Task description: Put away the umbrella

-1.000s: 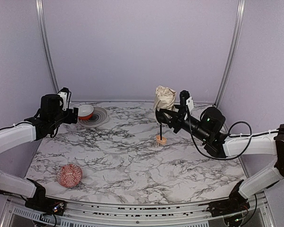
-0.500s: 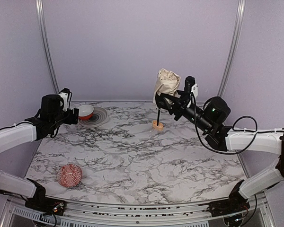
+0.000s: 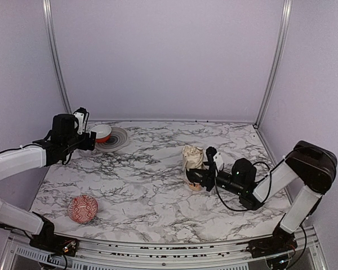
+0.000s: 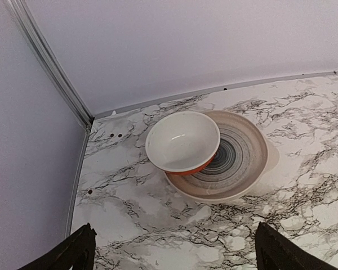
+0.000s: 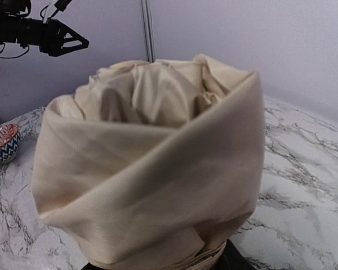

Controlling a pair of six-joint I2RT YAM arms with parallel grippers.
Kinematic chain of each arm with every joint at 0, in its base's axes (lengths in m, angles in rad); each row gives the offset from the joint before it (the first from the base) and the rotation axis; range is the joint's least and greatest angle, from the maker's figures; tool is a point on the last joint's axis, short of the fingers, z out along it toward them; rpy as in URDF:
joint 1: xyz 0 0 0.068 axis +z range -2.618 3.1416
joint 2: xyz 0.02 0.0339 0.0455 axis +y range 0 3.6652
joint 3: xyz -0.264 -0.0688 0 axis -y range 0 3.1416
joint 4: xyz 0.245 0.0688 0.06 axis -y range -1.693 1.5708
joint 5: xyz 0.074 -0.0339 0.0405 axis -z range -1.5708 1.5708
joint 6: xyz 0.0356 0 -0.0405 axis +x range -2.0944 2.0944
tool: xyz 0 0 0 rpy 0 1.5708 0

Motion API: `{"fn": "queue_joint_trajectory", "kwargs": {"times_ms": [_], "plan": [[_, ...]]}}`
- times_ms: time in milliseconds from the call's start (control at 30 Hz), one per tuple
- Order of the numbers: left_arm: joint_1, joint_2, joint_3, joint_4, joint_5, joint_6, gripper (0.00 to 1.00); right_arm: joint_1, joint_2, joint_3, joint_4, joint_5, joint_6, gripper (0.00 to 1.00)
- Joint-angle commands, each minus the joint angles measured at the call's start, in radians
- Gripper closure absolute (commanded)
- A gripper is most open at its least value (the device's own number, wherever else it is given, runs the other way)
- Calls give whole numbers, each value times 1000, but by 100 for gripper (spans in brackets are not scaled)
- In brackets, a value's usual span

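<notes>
On the right half of the marbled table (image 3: pixel 158 208), we see the umbrella (image 3: pixel 192 159) standing upright and low. Its cream-beige fabric is bunched into a rounded bundle directly above the pale tan handle (image 3: pixel 195 186), which rests on the tabletop. The right gripper (image 3: pixel 200 176) is clamped on the bundle's lower part from the right, and the right wrist view is almost filled with folded fabric.

A second ago the umbrella was held higher, over about the same spot. Its thin black shaft then showed full length between the fabric and the handle, which hung above the table. Half a second ago it was higher still, with the handle higher too. Now none of the shaft shows, and the whole thing has come lower. The right arm, stretched out over the table before, has folded down close to the surface, its elbow raised at the right edge.

At the far left little has changed. The left gripper (image 3: pixel 91 140) hovers with its fingers spread wide and nothing between them, just near of a white bowl (image 4: pixel 183 140) with an orange outside. The bowl sits on the left part of a grey-ringed plate (image 4: pixel 242 163). The red patterned bowl (image 3: pixel 83 208) lies where it lay before — near left, well apart from both arms.
</notes>
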Motion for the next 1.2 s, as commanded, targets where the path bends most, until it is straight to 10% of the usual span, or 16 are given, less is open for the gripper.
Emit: {"fn": "queue_joint_trajectory", "kwargs": {"times_ms": [0, 567, 1167], "plan": [[2, 19, -2, 13, 8, 13, 1, -8, 85, -16, 327, -59, 38, 75], [2, 14, 0, 7, 36, 15, 1, -5, -155, 274, -87, -146, -101, 75], [2, 25, 1, 8, 57, 18, 1, -2, -24, 102, -71, -147, -42, 75]]}}
